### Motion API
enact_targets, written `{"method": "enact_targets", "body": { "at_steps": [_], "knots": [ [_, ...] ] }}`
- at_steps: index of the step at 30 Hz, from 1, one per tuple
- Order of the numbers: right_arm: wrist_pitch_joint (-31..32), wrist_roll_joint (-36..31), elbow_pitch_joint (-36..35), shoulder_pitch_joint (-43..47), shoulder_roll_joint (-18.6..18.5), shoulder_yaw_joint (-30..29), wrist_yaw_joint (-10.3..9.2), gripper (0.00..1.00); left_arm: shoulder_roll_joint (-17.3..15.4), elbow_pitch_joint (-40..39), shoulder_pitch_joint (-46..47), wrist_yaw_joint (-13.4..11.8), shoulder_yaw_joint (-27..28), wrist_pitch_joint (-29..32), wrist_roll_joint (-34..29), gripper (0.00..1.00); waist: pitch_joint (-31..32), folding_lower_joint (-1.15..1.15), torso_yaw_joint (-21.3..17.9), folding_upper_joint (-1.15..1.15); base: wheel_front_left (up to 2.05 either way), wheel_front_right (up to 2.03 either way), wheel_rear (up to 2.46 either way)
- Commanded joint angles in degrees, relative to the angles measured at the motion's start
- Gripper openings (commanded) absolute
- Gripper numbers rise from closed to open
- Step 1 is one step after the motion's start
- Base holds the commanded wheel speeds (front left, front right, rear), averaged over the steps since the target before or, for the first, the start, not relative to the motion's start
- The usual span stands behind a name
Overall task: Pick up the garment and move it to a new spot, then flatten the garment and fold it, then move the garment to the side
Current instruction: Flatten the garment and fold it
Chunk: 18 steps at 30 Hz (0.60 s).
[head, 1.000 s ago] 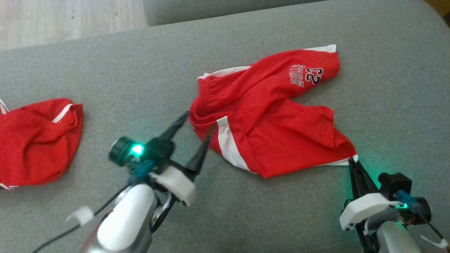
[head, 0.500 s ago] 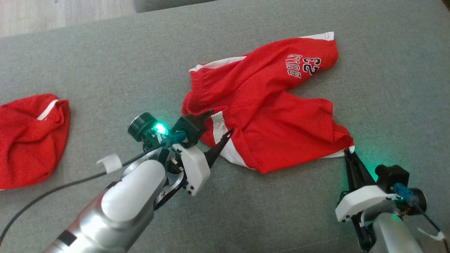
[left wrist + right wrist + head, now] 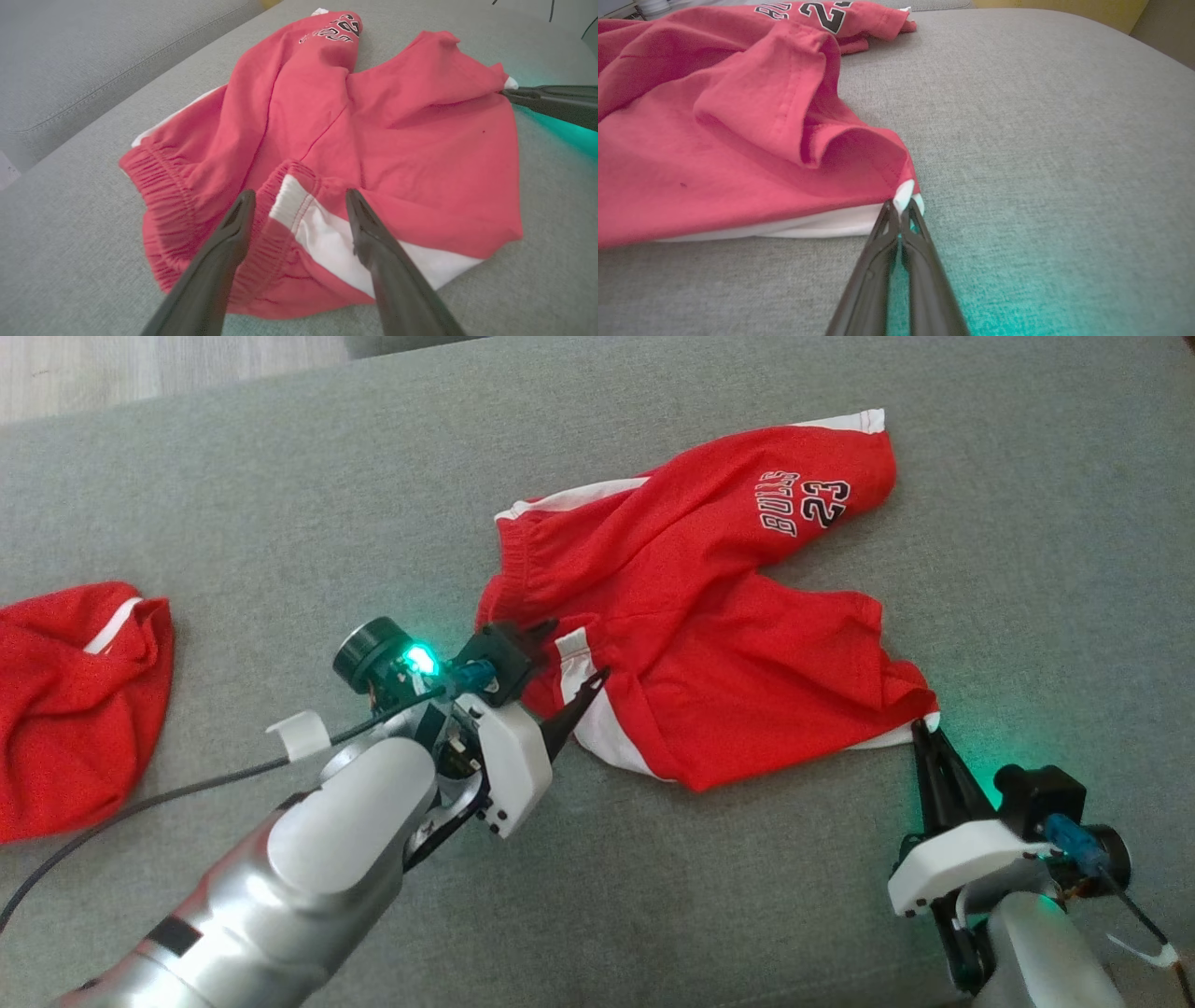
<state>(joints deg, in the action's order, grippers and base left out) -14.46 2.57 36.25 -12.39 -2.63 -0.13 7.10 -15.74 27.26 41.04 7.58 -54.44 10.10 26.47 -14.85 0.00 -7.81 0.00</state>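
The garment [image 3: 709, 616] reads "BULLS 23" (black, white-edged, on red).

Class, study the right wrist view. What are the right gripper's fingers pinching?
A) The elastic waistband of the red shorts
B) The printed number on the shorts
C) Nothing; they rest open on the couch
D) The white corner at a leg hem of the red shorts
D: the right gripper is shut on the white hem corner of the red shorts, which lie on the grey couch.
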Motion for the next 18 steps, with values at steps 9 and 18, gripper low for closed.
{"method": "enact_targets", "body": {
  "at_steps": [9, 18],
  "knots": [
    [-0.5, 0.3, -0.1, -1.3, -0.2, 1.7, 0.39, 0.00, -1.7, -0.5, 4.3, -0.1, -1.5, -0.1, 2.1, 0.00, 0.3, 0.00, 0.0, 0.00, 0.00, 0.00, 0.00],
    [-0.5, 0.4, 0.3, -1.3, -0.2, 1.7, 0.39, 0.00, -2.9, -0.5, 5.0, -0.1, -4.1, -0.6, 3.8, 0.00, 0.9, 0.00, 0.2, 0.00, 0.00, 0.00, 0.00]
  ]
}}
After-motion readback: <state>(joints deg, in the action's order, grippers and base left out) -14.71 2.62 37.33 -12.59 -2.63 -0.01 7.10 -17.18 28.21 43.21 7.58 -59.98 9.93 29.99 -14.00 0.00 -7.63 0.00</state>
